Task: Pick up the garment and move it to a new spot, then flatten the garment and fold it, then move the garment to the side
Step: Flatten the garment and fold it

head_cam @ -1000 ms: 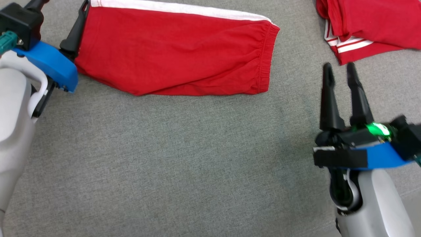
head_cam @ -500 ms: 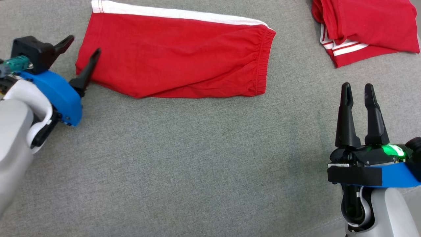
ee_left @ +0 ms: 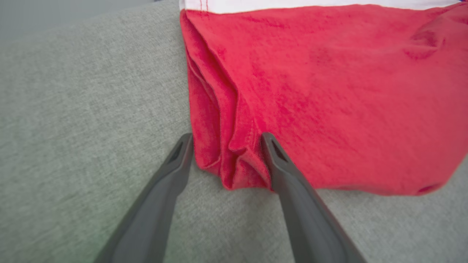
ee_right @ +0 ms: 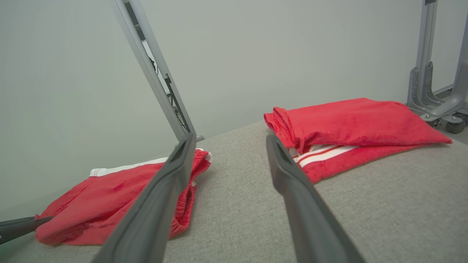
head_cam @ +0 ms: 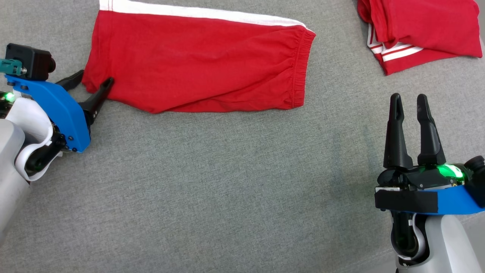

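The garment (head_cam: 197, 64) is a pair of red shorts with a white side stripe, lying folded flat on the grey cloth surface (head_cam: 227, 182). My left gripper (head_cam: 95, 76) is open at its near left corner. In the left wrist view the two fingers straddle that bunched corner of the garment (ee_left: 329, 91), one finger off the cloth and one on its edge, with the left gripper (ee_left: 226, 136) not closed on it. My right gripper (head_cam: 408, 96) stands open and empty at the right, apart from the garment (ee_right: 109, 197). Nothing sits between the right gripper (ee_right: 230, 136) fingers.
A second red garment (head_cam: 420, 34) with white stripes lies folded at the far right corner, also visible as a red garment (ee_right: 358, 124) in the right wrist view. Metal frame posts (ee_right: 157, 73) stand beyond the surface's far edge, before a pale wall.
My left gripper has come back along the garment's left edge to its near corner, still open. The right gripper has drawn back a little toward me. The garment has not moved.
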Robot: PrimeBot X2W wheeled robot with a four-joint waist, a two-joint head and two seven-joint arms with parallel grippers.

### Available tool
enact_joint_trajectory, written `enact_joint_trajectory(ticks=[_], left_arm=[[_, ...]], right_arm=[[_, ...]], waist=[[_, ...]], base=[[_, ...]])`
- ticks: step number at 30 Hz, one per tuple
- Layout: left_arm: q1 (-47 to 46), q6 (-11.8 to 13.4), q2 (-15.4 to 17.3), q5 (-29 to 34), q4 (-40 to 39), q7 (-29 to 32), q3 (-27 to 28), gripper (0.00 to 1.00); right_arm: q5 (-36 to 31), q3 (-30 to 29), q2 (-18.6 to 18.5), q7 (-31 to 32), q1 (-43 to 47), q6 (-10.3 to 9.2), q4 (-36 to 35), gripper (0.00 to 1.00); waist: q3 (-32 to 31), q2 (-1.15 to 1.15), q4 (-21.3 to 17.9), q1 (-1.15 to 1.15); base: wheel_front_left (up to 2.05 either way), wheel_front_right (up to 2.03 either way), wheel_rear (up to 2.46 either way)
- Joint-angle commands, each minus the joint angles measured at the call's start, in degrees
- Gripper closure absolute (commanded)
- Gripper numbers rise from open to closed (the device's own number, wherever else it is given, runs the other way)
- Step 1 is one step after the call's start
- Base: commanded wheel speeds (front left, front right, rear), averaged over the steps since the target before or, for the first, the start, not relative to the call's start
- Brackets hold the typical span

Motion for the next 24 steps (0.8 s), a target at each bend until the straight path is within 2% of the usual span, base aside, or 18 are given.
enact_joint_trajectory(ticks=[1, 2, 7, 15, 24], left_arm=[[0.75, 0.06, 0.25, -0.42, 0.04, 0.81, -0.83, 0.63], [0.48, 0.06, 0.43, -0.51, -0.05, 0.58, -0.92, 1.00], [0.15, 0.06, 0.42, -1.04, -0.76, -0.62, -1.45, 1.00], [2.13, 0.63, -0.21, 0.43, -4.16, -6.71, -1.56, 1.00], [10.95, 5.74, 0.81, 0.53, -12.81, -12.28, -2.00, 1.00]], right_arm=[[0.25, 0.11, -0.04, -0.26, -0.77, -0.03, 0.01, 0.00], [0.27, 0.18, -0.04, -0.26, -0.84, -0.03, 0.03, 0.00], [0.14, 0.35, -0.04, -0.26, -0.76, -0.03, 0.18, 0.00], [-0.53, -0.41, -0.05, -0.26, 1.04, -0.03, 0.99, 0.00], [-1.14, -3.28, -0.05, -0.26, 3.77, -0.03, 3.22, 0.00]], waist=[[-0.01, 0.00, -0.02, 0.00], [0.00, 0.00, -0.02, 0.00], [-0.48, 0.00, 0.37, 0.00], [-3.41, 0.00, 3.16, 0.00], [-7.85, 0.00, 7.95, 0.00]], base=[[0.00, 0.00, 0.00], [0.00, 0.00, 0.00], [0.00, 0.00, 0.00], [0.00, 0.00, 0.00], [0.00, 0.00, 0.00]])
